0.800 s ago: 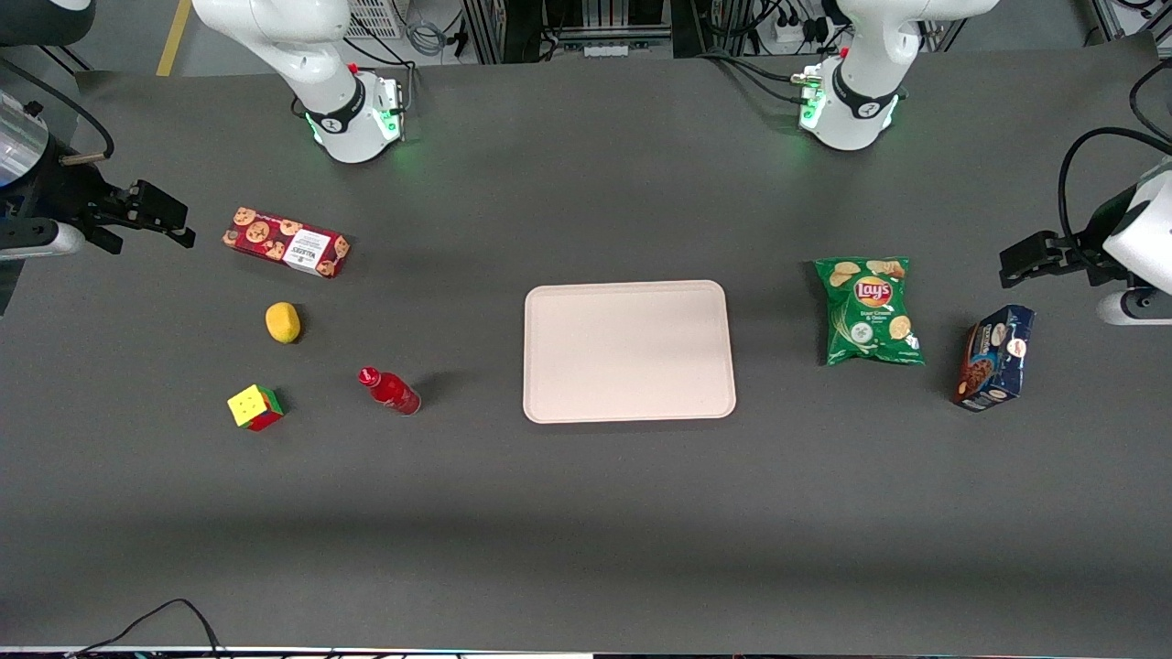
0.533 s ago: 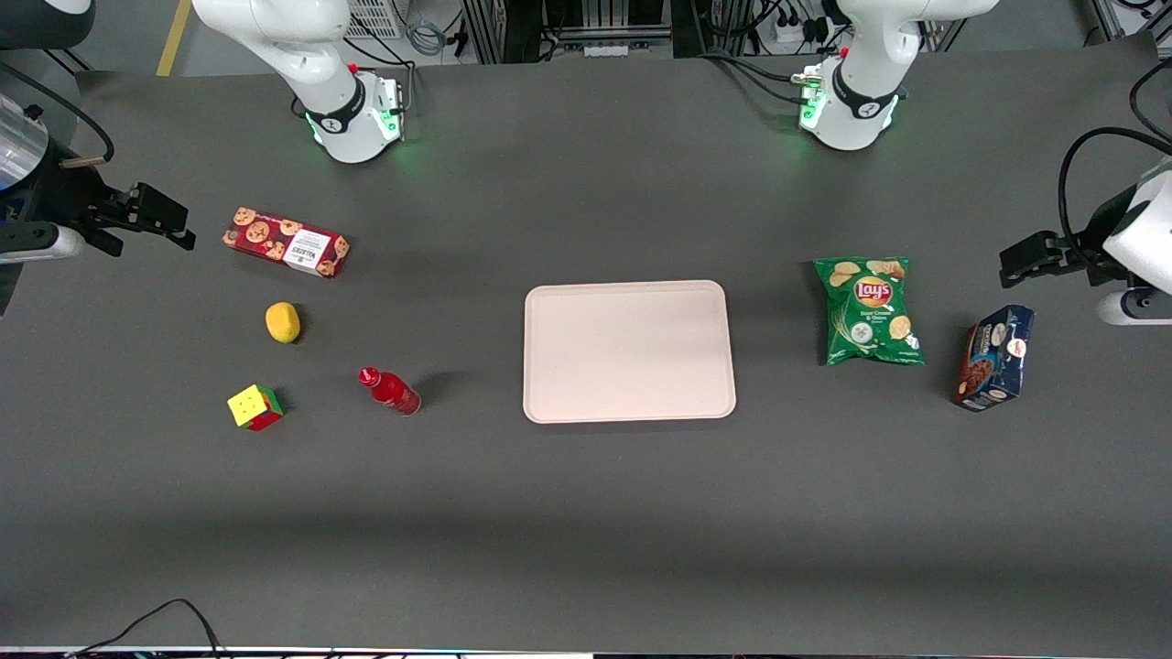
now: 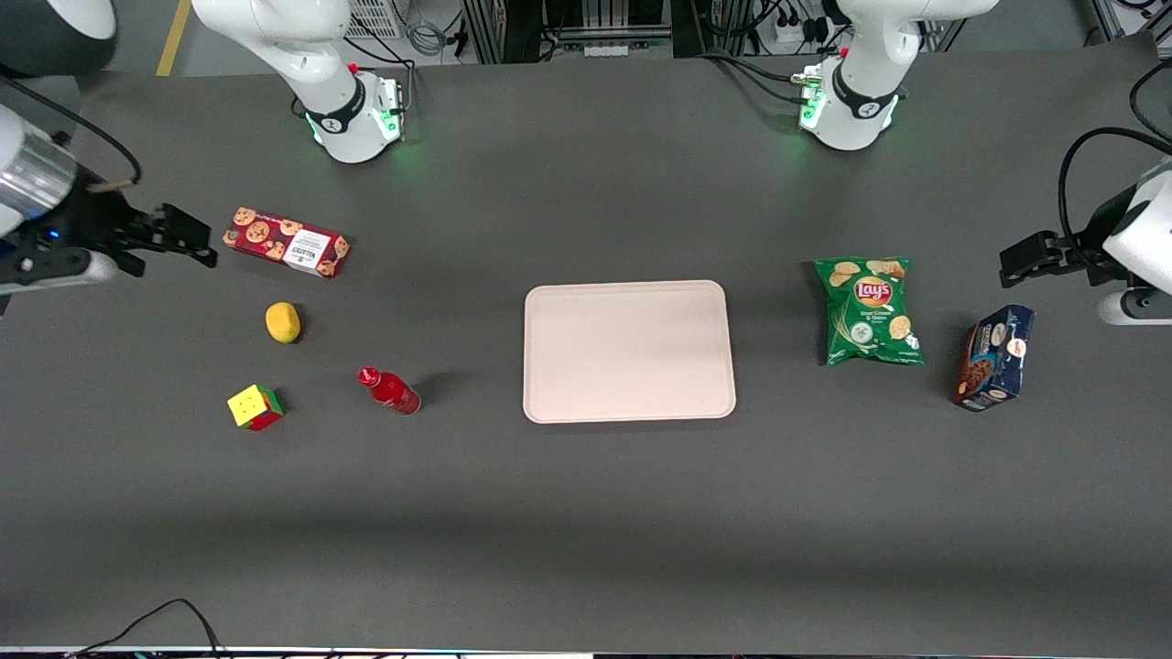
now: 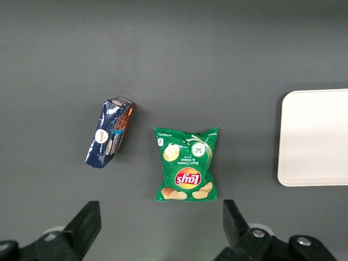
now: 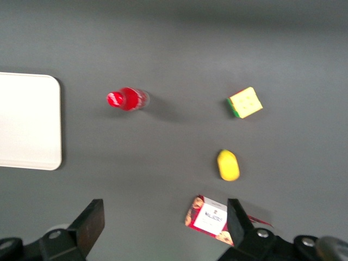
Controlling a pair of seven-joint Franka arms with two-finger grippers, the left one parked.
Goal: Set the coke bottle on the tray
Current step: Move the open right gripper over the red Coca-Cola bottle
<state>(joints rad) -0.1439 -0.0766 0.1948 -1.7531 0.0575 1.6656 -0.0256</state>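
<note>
The coke bottle (image 3: 389, 391), small and all red with a red cap, stands on the dark table; the right wrist view shows it from above (image 5: 126, 99). The pale beige-pink tray (image 3: 628, 351) lies flat beside it, toward the parked arm's end, with nothing on it; one end of it (image 5: 27, 120) also shows in the right wrist view. My gripper (image 3: 197, 243) hovers open at the working arm's end of the table, next to the red cookie box and farther from the front camera than the bottle. Between its fingers (image 5: 163, 217) the table and part of the cookie box show below.
A red cookie box (image 3: 286, 242), a yellow fruit (image 3: 282, 322) and a colour cube (image 3: 254, 407) lie near the bottle. Toward the parked arm's end lie a green Lay's bag (image 3: 870, 309) and a dark blue box (image 3: 994, 357).
My gripper has shifted a little toward the cookie box and nearer to the front camera. The bottle, tray and other items have not moved.
</note>
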